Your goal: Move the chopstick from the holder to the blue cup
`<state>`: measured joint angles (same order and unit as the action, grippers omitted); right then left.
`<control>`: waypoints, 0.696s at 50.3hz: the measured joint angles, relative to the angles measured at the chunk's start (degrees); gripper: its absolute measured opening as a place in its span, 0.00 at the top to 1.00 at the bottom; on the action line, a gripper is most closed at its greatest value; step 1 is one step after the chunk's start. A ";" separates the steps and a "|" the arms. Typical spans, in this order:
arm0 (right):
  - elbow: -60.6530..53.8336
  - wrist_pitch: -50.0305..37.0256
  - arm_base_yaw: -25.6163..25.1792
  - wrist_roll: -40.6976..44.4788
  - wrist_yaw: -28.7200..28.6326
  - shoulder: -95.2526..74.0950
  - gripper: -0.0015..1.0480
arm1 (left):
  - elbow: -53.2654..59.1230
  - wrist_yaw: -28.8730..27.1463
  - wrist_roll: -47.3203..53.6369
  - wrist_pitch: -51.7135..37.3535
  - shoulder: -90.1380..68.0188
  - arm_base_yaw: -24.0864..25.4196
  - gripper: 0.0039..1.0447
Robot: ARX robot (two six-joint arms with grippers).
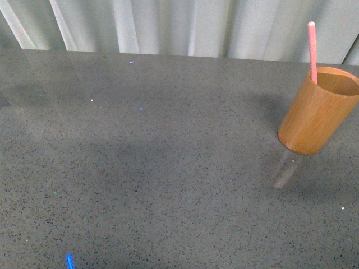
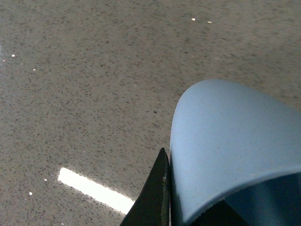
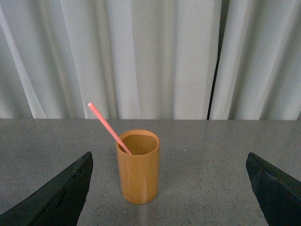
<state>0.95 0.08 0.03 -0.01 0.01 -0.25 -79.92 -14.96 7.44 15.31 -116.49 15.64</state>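
Observation:
The bamboo-wood holder (image 1: 318, 110) stands at the table's right side, with a pink chopstick (image 1: 312, 51) leaning out of it. In the right wrist view the holder (image 3: 138, 166) stands upright ahead of my right gripper (image 3: 169, 188), whose dark fingers (image 3: 56, 197) are spread wide and open, well short of it. The chopstick (image 3: 108, 127) slants out of the holder's mouth there. In the left wrist view the light-blue cup (image 2: 230, 150) fills the frame's corner, and one dark finger (image 2: 153, 197) of my left gripper presses against its wall. Neither arm shows in the front view.
A speckled grey table (image 1: 157, 168) spreads across the front view, backed by a pale curtain (image 1: 185, 25). A small blue mark (image 1: 69, 260) lies near the front edge.

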 joint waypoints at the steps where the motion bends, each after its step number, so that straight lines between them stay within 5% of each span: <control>1: 0.02 0.00 0.00 0.00 0.00 0.00 0.10 | 1.05 0.31 -0.04 0.09 1.25 -0.81 0.97; 14: 0.02 0.00 0.00 0.00 0.00 0.00 0.10 | 11.47 6.19 -3.43 4.00 12.48 -14.19 0.97; 21: 0.02 0.00 0.00 0.00 0.00 0.00 0.10 | 15.32 8.50 -7.93 9.01 16.11 -28.61 0.97; 29: 0.02 0.00 0.00 0.00 0.02 0.00 0.10 | 15.08 7.37 -10.75 10.40 15.85 -40.04 0.97; 35: 0.00 0.00 0.00 0.00 -0.04 0.00 0.10 | 10.58 5.64 -11.54 9.60 12.63 -43.34 0.97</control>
<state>0.95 0.08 0.03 -0.01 -0.03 -0.25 -69.34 -9.32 -4.10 24.91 -103.85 -27.70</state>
